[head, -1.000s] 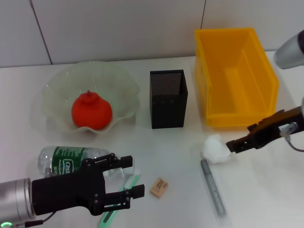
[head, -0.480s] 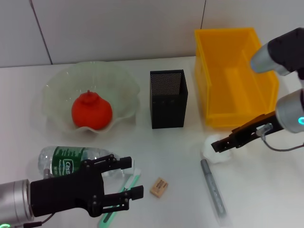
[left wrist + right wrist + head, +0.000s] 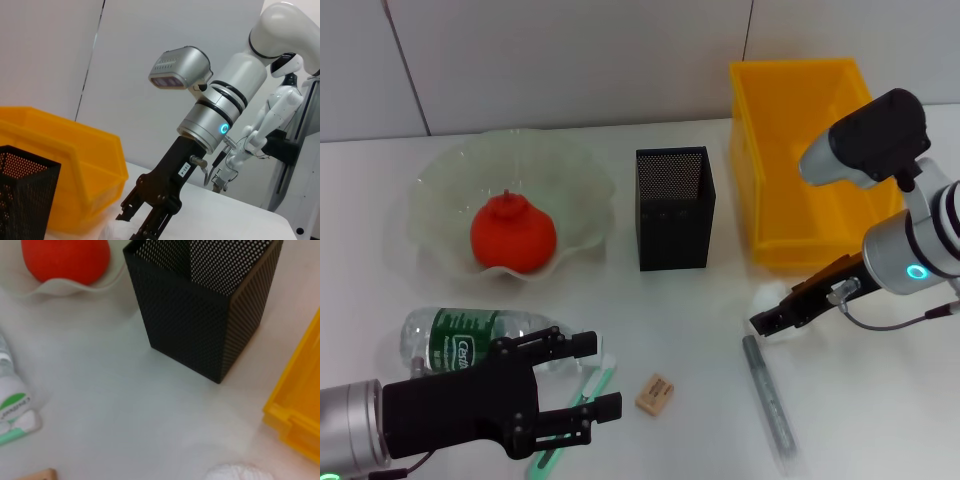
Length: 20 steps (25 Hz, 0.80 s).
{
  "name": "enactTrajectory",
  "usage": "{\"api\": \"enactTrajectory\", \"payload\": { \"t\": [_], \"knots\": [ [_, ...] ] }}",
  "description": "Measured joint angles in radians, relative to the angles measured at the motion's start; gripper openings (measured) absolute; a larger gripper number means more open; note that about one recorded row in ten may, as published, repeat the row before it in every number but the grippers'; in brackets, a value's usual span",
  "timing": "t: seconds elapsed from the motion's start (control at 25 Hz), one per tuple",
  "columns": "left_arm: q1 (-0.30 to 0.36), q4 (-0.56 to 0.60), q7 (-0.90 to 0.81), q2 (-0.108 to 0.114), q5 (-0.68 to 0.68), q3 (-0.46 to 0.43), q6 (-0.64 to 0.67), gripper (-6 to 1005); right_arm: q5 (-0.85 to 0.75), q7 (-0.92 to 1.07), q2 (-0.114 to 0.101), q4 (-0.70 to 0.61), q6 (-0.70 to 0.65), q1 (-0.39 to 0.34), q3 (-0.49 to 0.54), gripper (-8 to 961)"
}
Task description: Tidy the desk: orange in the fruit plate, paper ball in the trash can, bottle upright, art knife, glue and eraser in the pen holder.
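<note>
Head view, near to far. Left gripper (image 3: 582, 392) at lower left of frame, black fingers spread apart, grasping nothing, hovering just above a green-white art knife (image 3: 570, 420) lying on the white desk (image 3: 670, 320). Plastic bottle (image 3: 470, 338) w/ green label lies on its side just behind the gripper, lower left. Eraser (image 3: 655, 393), tan block, lies flat at lower centre, near the art knife. Glue tube (image 3: 768, 408), grey, lies flat at lower right, running toward the frame's bottom edge.

Right gripper (image 3: 770, 322) at centre right, tips down on the white paper ball (image 3: 765, 300), which sits just above the glue tube's upper end; ball mostly covered by the fingers; cannot tell if they are clamped on it. Ball also shows in the right wrist view (image 3: 239, 472) at bottom edge.

Mid-frame: black mesh pen holder (image 3: 674, 207), upright. Left of it, translucent wavy fruit plate (image 3: 440, 180) w/ the orange (image 3: 513, 233) inside. Upper right: yellow bin (image 3: 810, 150), serving as trash can, just behind the right arm.
</note>
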Motion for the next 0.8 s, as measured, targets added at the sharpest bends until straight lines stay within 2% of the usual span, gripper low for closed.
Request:
{"api": "enactTrajectory", "payload": {
  "t": [0.2, 0.4, 0.52, 0.64, 0.68, 0.8],
  "knots": [
    [0.001, 0.000, 0.000, 0.000, 0.000, -0.001, 0.000, 782, 0.003, 0.000, 0.000, -0.008, 0.000, 0.005, 0.012, 707],
    [0.000, 0.000, 0.000, 0.000, 0.000, -0.003, 0.000, 782, 0.010, 0.008, 0.000, 0.092, -0.054, -0.018, 0.014, 578],
    [-0.001, 0.000, 0.000, 0.000, 0.000, -0.003, 0.000, 782, 0.025, 0.008, -0.001, 0.141, -0.093, -0.024, 0.024, 567],
    [-0.001, 0.000, 0.000, 0.000, -0.001, -0.003, 0.000, 782, 0.087, 0.005, -0.002, 0.213, -0.163, -0.032, 0.075, 557],
    [-0.001, 0.001, 0.000, 0.000, -0.002, -0.003, 0.001, 782, 0.152, -0.011, -0.003, 0.257, -0.212, -0.038, 0.131, 556],
    [-0.001, 0.002, 0.000, 0.000, -0.004, -0.003, 0.001, 782, 0.189, -0.037, -0.005, 0.298, -0.239, -0.043, 0.189, 555]
  ]
}}
